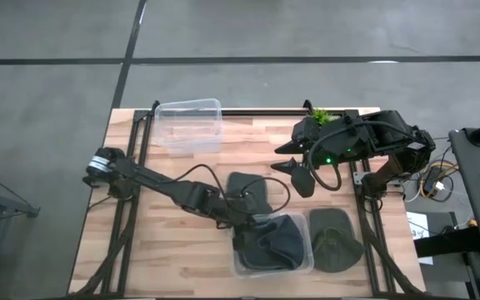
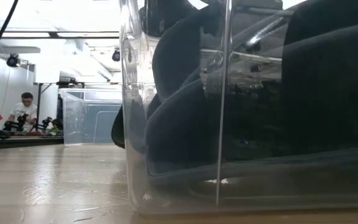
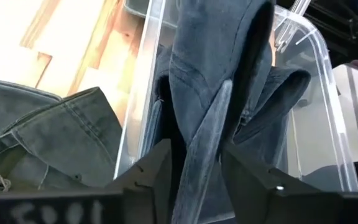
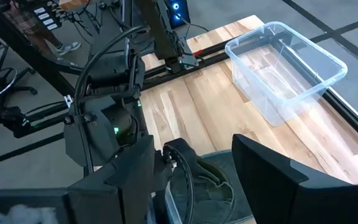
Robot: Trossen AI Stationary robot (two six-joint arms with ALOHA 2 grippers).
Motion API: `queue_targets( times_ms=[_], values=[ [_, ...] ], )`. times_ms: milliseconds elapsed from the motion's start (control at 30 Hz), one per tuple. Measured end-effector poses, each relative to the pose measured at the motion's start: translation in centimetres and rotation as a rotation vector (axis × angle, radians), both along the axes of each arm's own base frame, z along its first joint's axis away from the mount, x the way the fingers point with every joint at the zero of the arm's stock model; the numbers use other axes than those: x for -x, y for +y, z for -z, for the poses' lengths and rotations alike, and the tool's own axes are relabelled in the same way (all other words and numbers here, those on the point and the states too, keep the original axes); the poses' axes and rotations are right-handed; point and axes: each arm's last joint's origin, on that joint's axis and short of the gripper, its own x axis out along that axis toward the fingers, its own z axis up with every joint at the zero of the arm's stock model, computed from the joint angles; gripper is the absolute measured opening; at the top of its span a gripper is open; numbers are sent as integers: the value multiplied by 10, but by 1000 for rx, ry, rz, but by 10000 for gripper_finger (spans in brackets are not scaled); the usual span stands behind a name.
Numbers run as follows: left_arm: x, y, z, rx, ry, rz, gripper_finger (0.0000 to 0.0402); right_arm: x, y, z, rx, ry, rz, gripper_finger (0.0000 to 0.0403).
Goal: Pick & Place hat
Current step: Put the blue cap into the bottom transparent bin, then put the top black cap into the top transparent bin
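Lower centre of the high view:
Left claw (image 1: 244, 218): letting go of a dark hat (image 1: 273, 242) in a clear bin (image 1: 305, 268) at the tabletop (image 1: 182, 250) front edge.
Right claw (image 1: 294, 162): spread wide, upper right, holding nothing.
Open room: bare wood at left; second bin (image 1: 190, 125) upper left.
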Motion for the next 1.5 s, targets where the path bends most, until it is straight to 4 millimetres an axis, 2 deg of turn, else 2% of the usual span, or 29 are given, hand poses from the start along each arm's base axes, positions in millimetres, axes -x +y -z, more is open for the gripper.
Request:
queue_targets(
  times_ms=[100,167,433,733,933,1133,1500],
  values=[
    [4,2,-7,-8,-22,-10,153,0,0,0,0,0,0,210],
    [9,5,-19,-2,-58,-32,156,0,0,0,-1,0,0,210],
    [31,31,-61,-7,-167,-183,158,0,0,0,0,4,-3,210],
    [61,57,-75,38,-68,-359,158,8,5,2,26,49,-36,210],
    [80,76,-67,-20,65,-589,158,11,6,3,56,67,-63,210],
    [84,96,-52,80,156,-764,158,13,6,5,89,94,-83,210],
    [86,132,6,241,319,-874,158,16,5,10,142,158,-113,210]
  ],
)
